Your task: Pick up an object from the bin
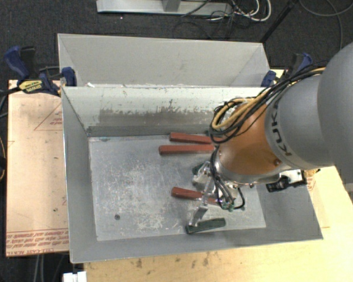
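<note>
The grey arm, nearest the lens, reaches in from the right. Its gripper sits low over the front right of the bin, at the left end of a dark green stick. I cannot tell whether it is apart or clamped. A reddish-brown stick lies just behind it, and a pair of reddish sticks lies near the back wall.
</note>
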Robot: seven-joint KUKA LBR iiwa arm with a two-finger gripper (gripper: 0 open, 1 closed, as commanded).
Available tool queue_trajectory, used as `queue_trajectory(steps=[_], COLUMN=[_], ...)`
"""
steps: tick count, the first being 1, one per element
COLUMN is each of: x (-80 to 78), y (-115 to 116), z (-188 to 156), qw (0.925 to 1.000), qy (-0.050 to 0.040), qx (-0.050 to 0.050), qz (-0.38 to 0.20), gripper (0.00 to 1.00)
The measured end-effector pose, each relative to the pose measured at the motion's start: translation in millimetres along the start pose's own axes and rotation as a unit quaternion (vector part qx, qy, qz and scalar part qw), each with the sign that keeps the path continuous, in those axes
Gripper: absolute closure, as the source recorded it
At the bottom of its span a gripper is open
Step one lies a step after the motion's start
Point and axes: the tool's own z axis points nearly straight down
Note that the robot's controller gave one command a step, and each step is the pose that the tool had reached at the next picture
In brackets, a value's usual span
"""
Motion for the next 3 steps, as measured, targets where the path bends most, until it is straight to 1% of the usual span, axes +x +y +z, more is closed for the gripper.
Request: queue_trajectory(steps=[1, 2, 3], x=[-2.1, -2.1, -0.8], y=[0.7, 0.7, 0.4], z=[0.6, 0.6, -2.0], qw=[1.0000, 1.0000, 1.0000], qy=[-0.0038, -0.0038, -0.0010], qx=[-0.001, -0.001, 0.000], qz=[0.006, 0.006, 0.006], gripper=[1.00, 1.00, 1.00])
